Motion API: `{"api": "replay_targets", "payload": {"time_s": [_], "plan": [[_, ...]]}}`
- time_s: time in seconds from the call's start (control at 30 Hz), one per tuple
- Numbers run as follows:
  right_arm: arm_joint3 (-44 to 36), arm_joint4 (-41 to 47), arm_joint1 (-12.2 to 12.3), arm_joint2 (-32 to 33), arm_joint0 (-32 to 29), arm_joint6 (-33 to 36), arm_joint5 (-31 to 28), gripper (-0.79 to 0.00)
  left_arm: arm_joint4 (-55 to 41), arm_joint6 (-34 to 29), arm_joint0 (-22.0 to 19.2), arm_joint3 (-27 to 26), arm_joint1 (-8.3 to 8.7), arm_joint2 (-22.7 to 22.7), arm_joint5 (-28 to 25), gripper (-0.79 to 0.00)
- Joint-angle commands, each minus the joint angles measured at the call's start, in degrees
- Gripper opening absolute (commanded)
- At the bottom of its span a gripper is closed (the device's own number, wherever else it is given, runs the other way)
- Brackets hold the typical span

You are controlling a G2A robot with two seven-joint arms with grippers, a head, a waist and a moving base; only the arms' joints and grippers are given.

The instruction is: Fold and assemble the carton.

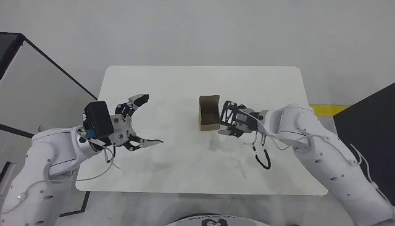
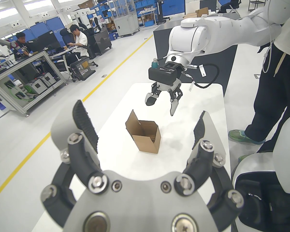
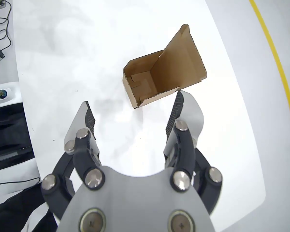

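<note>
A small brown carton (image 1: 209, 112) stands upright on the white table (image 1: 185, 84) near its middle, open at the top with one lid flap raised. Seen in the right wrist view, the carton (image 3: 159, 73) shows its folded bottom inside. My right gripper (image 1: 226, 119) hovers just beside the carton, open and holding nothing; one fingertip (image 3: 180, 97) is close to the carton's rim. My left gripper (image 1: 147, 120) is open and empty over the table's left part, well apart from the carton (image 2: 145, 136). The right gripper (image 2: 163, 106) hangs beside the box.
The table's edges lie close on the left and front. A black frame (image 1: 37, 59) stands off the table at the left. A person (image 2: 273, 85) stands by the table's near side beside the right arm. A dark cabinet (image 2: 207, 56) stands beyond the table.
</note>
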Motion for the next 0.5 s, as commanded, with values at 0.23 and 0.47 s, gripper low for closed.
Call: {"api": "replay_targets", "payload": {"time_s": [0.23,0.47], "plan": [[13.59,35.44,0.67,4.63,0.77,0.13,-6.17,0.0,0.0,0.0,0.0,0.0,0.0,0.0,0.0,0.0],[22.05,58.86,0.82,4.01,3.75,9.65,-0.98,0.0,0.0,0.0,0.0,0.0,0.0,0.0,0.0,0.0]]}}
